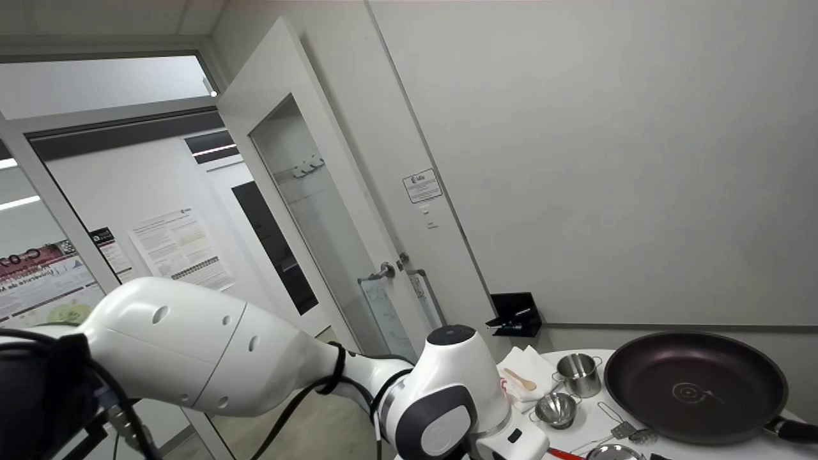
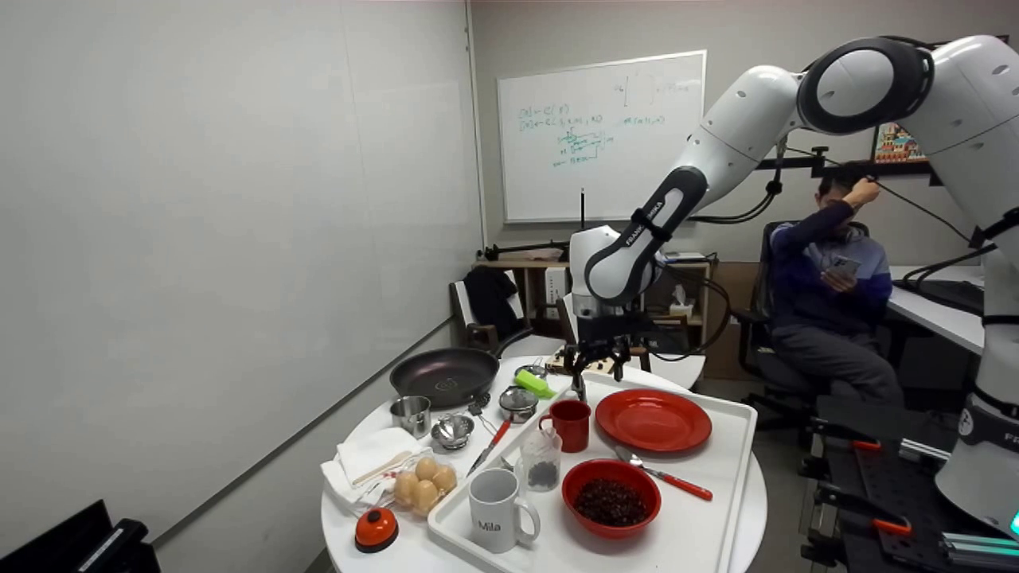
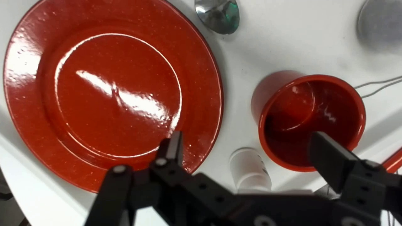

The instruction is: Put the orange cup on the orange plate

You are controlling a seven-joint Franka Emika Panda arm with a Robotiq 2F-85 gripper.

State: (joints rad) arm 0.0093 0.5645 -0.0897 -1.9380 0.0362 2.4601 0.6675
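Nearest in an exterior view are one bell [image 2: 376, 528] on the table [image 2: 398, 561] and one mug [image 2: 489, 509], upright on the tray [image 2: 700, 525]. Just beyond the bell sit four eggs [image 2: 423, 495], and past them one wooden spoon [image 2: 382, 468] lies on a cloth [image 2: 374, 447]. On the tray, beyond the mug, stand one bowl [image 2: 611, 530] of dark bits and one jar [image 2: 542, 465]; one red-handled spoon [image 2: 665, 476] lies behind the bowl.

Next comes the one cup [image 2: 571, 434], red, upright on the tray, just beside the one red plate [image 2: 653, 422] and apart from it. Outside the tray's rim, on the cup's side, are one red-handled utensil [image 2: 500, 433] and at least three steel vessels [image 2: 411, 420].

Over the cup and plate hangs the one gripper [image 3: 246, 134]. Its two fingers [image 3: 331, 158] stand wide apart, the gap between them empty. In the wrist view one finger crosses the plate's rim and the other the cup's mouth; whether that second finger touches the cup I cannot tell.

Farther off on the table is one pan [image 2: 444, 380]. Beyond, one man [image 2: 828, 306] sits holding one phone [image 2: 844, 265], and one whiteboard [image 2: 533, 187] hangs.
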